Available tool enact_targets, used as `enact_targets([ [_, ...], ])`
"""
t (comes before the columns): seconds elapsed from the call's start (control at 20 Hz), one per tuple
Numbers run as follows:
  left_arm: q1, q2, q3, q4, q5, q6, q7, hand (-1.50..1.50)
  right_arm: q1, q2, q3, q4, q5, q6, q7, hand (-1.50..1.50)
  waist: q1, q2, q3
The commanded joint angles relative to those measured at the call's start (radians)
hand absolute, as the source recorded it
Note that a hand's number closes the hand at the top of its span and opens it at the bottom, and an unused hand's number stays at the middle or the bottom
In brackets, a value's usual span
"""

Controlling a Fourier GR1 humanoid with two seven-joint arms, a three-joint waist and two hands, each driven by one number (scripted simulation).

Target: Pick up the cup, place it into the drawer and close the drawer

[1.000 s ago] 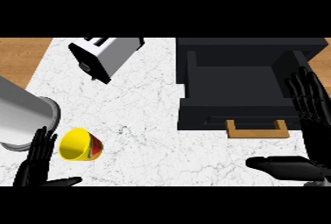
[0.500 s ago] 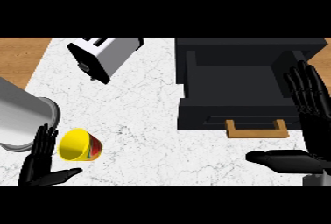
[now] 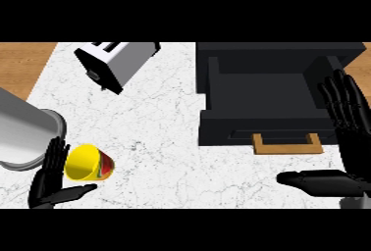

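Observation:
A yellow cup (image 3: 87,163) with a red and green band stands upright on the white marble counter at the lower left. My left hand (image 3: 51,177) stands just left of it, fingers straight and upright, thumb stretched out below the cup, touching or nearly touching its side. The black drawer (image 3: 267,93) is pulled open at the upper right, with a wooden handle (image 3: 287,144) on its front. Beside the drawer's right edge my right hand (image 3: 348,132) is open, fingers up and thumb pointing left under the handle.
A silver toaster (image 3: 116,62) sits at the top centre-left. A large grey metal pot (image 3: 24,132) stands at the left edge, right behind my left hand. Wooden floor (image 3: 22,63) shows past the counter's left side.
My left hand has moved right and a little up, closing in on the cup's side. The right hand has drifted slightly up. The cup and drawer have not moved.

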Motion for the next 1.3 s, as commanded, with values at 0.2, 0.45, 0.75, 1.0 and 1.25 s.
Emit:
enact_targets([
  [0.2,-0.031,-0.049,-0.017,0.091,-0.018,-0.029,-0.155,-1.5,0.018,-0.017,-0.027,-0.028,-0.026,0.019,0.018,-1.5,-0.004,0.001,-0.001],
  [0.45,-0.086,-0.034,-0.013,0.087,0.0,-0.094,-0.12,-1.5,-0.031,0.006,0.004,0.031,0.026,-0.014,0.003,-1.5,-0.001,0.002,-0.001],
  [0.75,-0.07,-0.053,-0.029,0.063,0.009,-0.169,-0.122,-1.5,-0.002,0.0,0.0,-0.014,-0.004,0.004,0.043,-1.5,0.002,-0.002,0.0],
  [1.0,-0.125,-0.051,-0.019,0.073,0.031,-0.221,-0.107,1.5,-0.061,-0.011,-0.029,0.025,-0.049,0.013,0.061,-1.5,-0.007,0.004,-0.002],
  [1.25,-0.099,-0.082,-0.057,0.027,0.035,-0.321,-0.084,1.5,-0.018,-0.029,-0.041,0.048,-0.037,0.035,0.008,-1.5,0.001,0.0,0.0],
])
